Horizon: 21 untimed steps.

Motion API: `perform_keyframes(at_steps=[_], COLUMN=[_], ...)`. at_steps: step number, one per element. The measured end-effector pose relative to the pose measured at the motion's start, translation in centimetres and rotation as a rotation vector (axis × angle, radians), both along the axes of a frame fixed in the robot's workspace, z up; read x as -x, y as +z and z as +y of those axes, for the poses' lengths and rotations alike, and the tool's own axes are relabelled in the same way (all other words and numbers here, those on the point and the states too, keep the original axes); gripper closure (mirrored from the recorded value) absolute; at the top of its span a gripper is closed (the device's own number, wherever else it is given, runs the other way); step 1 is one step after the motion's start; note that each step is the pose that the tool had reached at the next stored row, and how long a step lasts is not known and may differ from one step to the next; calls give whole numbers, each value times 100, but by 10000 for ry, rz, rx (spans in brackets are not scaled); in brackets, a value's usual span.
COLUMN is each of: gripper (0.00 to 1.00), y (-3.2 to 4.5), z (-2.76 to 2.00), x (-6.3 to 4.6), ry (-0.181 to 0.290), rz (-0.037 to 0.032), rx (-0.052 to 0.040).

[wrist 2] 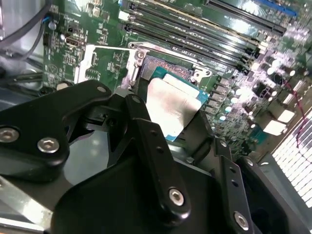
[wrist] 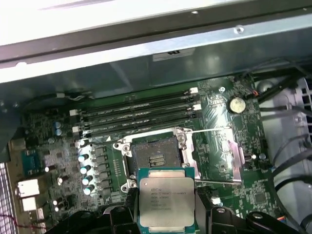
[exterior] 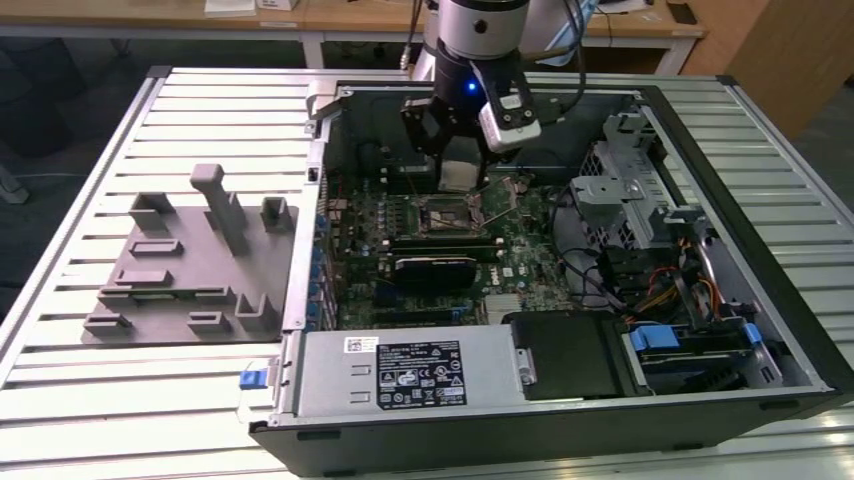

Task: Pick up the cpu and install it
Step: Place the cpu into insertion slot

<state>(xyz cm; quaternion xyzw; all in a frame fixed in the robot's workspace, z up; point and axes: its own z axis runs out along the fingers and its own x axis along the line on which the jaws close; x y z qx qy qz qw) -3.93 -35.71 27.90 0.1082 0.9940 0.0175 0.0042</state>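
The cpu [wrist: 165,199] is a flat square chip with a silvery top and a thin green rim. My gripper [wrist: 166,207] is shut on it, one black finger on each side edge. In the second wrist view the cpu [wrist 2: 171,103] hangs between the fingers [wrist 2: 146,131] just above the motherboard. The open socket [wrist: 153,157], with its bare contact field, lies right beside the chip on the board. In the exterior view my gripper [exterior: 459,178] hovers inside the computer case, a little behind the socket [exterior: 447,215].
The socket's metal load plate [wrist: 215,152] is swung open to one side. Memory slots [wrist: 141,117] run beside the socket. A power supply box [exterior: 400,375] fills the case's front, and a drive cage [exterior: 627,190] stands at the exterior view's right. A grey fixture block [exterior: 187,270] sits on the slatted table.
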Motion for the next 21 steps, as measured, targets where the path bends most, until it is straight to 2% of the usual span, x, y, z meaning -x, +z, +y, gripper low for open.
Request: perform_keyframes(at_steps=[21], gripper=[46], y=[-2], z=[0], x=[0], ry=[-2316], rz=[0], rx=[0])
